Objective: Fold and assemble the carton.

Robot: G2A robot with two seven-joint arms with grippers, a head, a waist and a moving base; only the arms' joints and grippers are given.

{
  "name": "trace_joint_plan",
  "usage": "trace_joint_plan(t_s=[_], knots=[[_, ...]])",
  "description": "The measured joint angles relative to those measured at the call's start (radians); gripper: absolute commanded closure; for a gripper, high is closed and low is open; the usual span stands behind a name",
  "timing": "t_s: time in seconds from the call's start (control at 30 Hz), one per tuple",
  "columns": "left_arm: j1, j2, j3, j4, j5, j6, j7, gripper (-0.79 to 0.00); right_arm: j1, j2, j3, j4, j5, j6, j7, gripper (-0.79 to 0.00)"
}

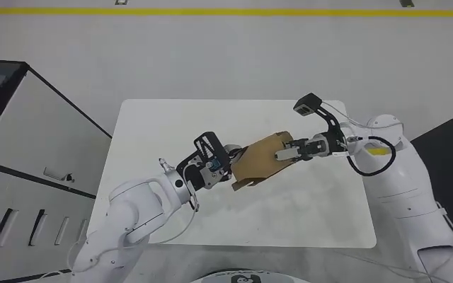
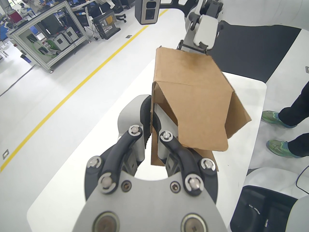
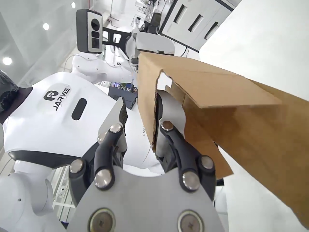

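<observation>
A brown carton [image 1: 262,166] hangs over the middle of the white table [image 1: 177,127], opened into a tube between both arms. At its near-left end my left gripper [image 1: 226,165] is shut on the edge of one side wall [image 2: 152,119], and loose flaps [image 2: 237,119] splay out beside it. My right gripper [image 1: 287,152] is at the opposite end [image 2: 193,48]. In the right wrist view that gripper [image 3: 144,102] straddles a carton wall [image 3: 147,102]. One finger [image 3: 169,112] lies inside against the wall, and the other finger [image 3: 120,114] stands apart from it.
A grey cabinet [image 1: 35,141] stands close to the table's left side. Bare table surface lies in front of and behind the carton. A yellow floor line [image 1: 226,11] runs beyond the far edge.
</observation>
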Motion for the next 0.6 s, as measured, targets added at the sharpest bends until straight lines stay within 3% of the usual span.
trace_joint_plan(t_s=[0.37, 0.6], knots=[[0.005, 0.007, 0.005, -0.008, 0.007, -0.021, 0.004, 0.0, -0.009, 0.028, -0.012, 0.001, 0.031, 0.0, 0.0, -0.191], [0.008, 0.012, 0.013, -0.019, 0.041, -0.042, 0.015, 0.0, -0.007, 0.038, -0.04, 0.032, 0.067, 0.0, 0.0, -0.049]])
